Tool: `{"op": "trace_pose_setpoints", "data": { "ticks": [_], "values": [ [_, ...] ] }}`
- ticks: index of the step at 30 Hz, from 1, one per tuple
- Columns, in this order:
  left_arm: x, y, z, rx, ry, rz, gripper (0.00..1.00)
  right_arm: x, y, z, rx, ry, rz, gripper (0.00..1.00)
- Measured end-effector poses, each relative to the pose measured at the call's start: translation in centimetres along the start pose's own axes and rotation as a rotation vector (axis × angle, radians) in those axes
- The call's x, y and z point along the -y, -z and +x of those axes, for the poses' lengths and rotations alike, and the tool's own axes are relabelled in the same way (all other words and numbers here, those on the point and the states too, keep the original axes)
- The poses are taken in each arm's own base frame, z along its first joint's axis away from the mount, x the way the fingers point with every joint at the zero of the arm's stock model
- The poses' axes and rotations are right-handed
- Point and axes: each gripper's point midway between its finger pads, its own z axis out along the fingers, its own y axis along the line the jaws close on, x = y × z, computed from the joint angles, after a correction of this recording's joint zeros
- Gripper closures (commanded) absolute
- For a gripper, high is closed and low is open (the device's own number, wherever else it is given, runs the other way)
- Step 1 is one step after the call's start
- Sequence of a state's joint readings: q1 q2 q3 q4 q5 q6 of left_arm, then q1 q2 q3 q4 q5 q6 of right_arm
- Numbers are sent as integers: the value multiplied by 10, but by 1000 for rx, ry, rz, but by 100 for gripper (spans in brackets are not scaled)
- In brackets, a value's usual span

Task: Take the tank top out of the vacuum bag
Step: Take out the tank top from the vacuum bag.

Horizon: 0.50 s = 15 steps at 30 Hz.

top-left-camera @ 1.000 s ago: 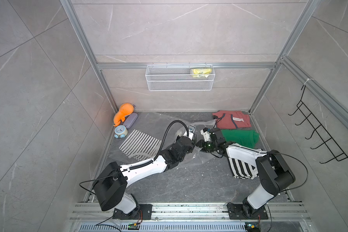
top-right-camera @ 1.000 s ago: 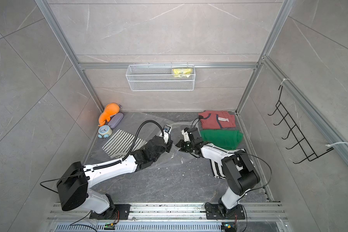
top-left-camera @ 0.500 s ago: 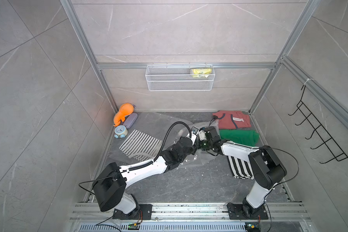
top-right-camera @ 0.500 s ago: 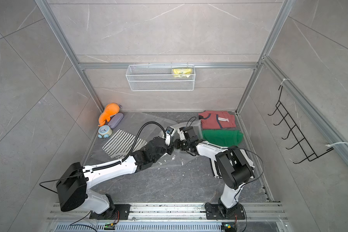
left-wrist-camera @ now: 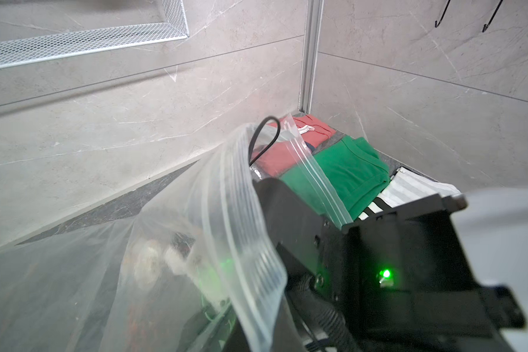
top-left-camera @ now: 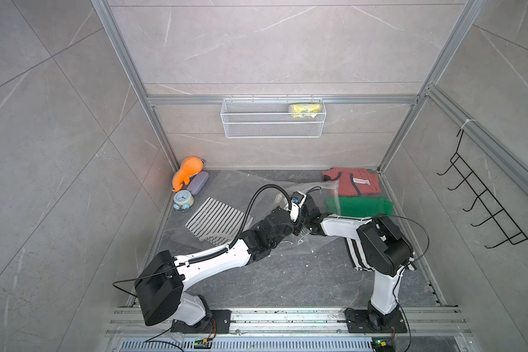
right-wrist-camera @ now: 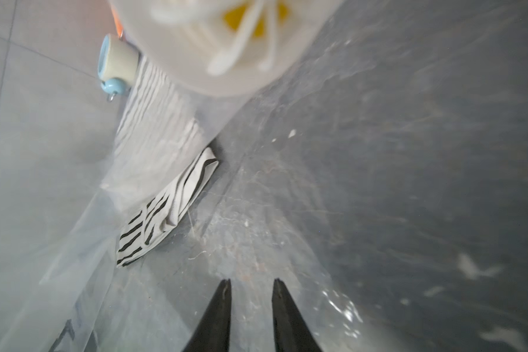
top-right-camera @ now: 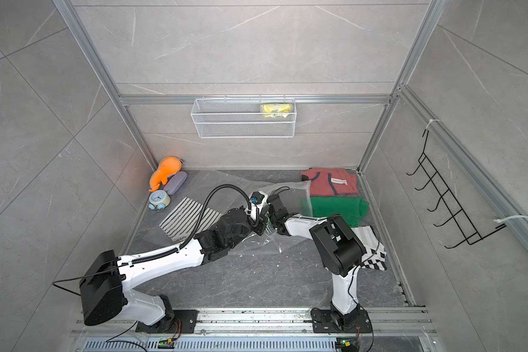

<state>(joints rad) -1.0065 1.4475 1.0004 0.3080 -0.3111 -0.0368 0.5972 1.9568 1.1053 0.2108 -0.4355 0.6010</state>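
Observation:
The clear vacuum bag [top-left-camera: 290, 243] lies crumpled on the dark floor in both top views. My left gripper [top-left-camera: 297, 228] is shut on its zip-seal strip [left-wrist-camera: 241, 213] and holds the mouth lifted. In the right wrist view my right gripper [right-wrist-camera: 250, 283] is inside the bag, open, with nothing between its black fingertips [right-wrist-camera: 223, 292]. The striped tank top [top-left-camera: 214, 219] lies at the bag's left end. It shows through the hazy plastic as black and white stripes [right-wrist-camera: 165, 210]. The round white valve [right-wrist-camera: 226, 39] hangs close above the right wrist camera.
A red garment [top-left-camera: 351, 183] and a green one [top-left-camera: 363, 205] lie at the back right. A black-and-white striped cloth [top-left-camera: 355, 259] sits under the right arm. An orange plush [top-left-camera: 188, 170], a purple case [top-left-camera: 198, 182] and a small clock [top-left-camera: 183, 199] crowd the back left corner. A wire basket [top-left-camera: 272, 122] hangs on the back wall.
My right arm has reached left, its wrist coming close beside the left wrist, and its jaws have parted a little. The left gripper stays shut on the bag's edge.

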Motion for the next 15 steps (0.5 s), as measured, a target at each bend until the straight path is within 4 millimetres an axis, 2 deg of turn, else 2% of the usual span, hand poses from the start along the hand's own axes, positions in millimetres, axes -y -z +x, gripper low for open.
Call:
{"op": "trace_pose_setpoints", "data": {
  "ticks": [6, 15],
  "values": [
    [7, 1, 1, -1, -2, 24, 100, -11, -25, 13, -26, -42, -71, 71],
    [15, 2, 14, -15, -9, 53, 100, -40, -55, 13, -35, -117, -230, 69]
  ]
}}
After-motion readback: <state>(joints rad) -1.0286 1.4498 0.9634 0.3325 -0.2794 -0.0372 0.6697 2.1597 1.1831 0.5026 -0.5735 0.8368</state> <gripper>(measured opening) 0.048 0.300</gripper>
